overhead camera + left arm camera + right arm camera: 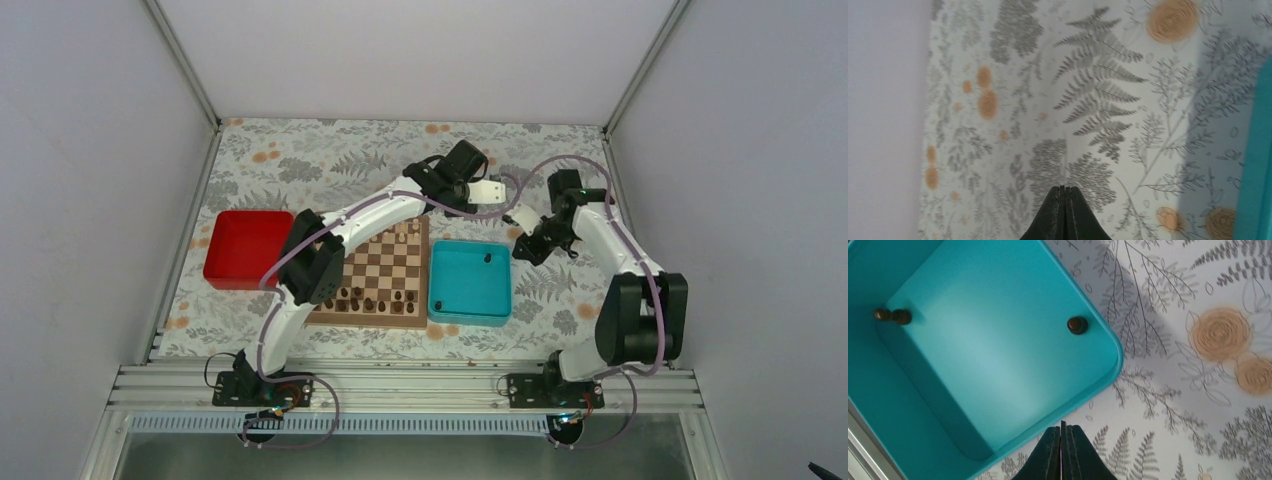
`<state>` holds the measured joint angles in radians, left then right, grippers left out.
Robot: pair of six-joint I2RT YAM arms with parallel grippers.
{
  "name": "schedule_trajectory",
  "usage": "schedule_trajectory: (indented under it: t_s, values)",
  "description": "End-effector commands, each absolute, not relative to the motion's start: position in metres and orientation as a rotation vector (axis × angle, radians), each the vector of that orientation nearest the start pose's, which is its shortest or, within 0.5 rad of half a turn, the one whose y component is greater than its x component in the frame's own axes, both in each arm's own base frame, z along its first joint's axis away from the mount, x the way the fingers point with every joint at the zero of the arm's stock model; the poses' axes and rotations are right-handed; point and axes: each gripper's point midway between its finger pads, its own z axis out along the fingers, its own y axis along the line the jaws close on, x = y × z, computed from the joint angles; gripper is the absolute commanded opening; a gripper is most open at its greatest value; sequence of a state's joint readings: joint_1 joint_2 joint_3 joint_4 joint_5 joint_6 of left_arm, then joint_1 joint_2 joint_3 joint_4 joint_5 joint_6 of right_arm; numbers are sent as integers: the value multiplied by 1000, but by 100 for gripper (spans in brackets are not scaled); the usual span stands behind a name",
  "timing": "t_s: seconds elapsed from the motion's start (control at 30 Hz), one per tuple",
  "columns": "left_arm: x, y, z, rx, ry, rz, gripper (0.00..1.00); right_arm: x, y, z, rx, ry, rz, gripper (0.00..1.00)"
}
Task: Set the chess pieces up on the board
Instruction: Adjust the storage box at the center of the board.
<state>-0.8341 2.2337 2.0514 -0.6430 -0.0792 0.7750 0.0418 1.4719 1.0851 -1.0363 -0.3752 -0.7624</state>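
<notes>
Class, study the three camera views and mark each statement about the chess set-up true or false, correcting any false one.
1. The teal tray holds two dark chess pieces. True.
2. The right gripper grips a chess piece. False: its fingers are closed together with nothing between them.
3. The red tray sits between the board and the teal tray. False: it lies on the board's other side, at the left of the top view.
4. Dark chess pieces stand along the board's near rows. True.
5. The left gripper is wide open. False: it is shut, above the patterned tablecloth.
</notes>
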Motion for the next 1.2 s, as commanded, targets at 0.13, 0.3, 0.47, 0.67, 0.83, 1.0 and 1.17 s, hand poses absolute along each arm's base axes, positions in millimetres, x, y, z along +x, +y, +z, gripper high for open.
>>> schedule_trajectory:
  t_s: [0.13,0.3,0.47,0.67,0.83,1.0,1.17]
  values:
    - [399,-425,112,1840,1761,29,2,298,107,103,-1180,2602,474,4]
    - [396,-423,110,1852,1769,13,2,310,105,94,-1146,2651,418,4]
    - [395,-425,111,1851,1768,-8,2,319,98,89,-1102,2677,344,4]
    - [414,-419,102,1812,1804,86,2,328,95,77,-1083,2693,310,4]
    - [436,-414,106,1748,1842,117,2,335,95,72,-1077,2687,296,4]
    - [453,-405,108,1710,1861,197,2,348,93,75,-1066,2668,240,4]
    - [482,-393,119,1629,1888,267,2,365,89,83,-1052,2641,177,4]
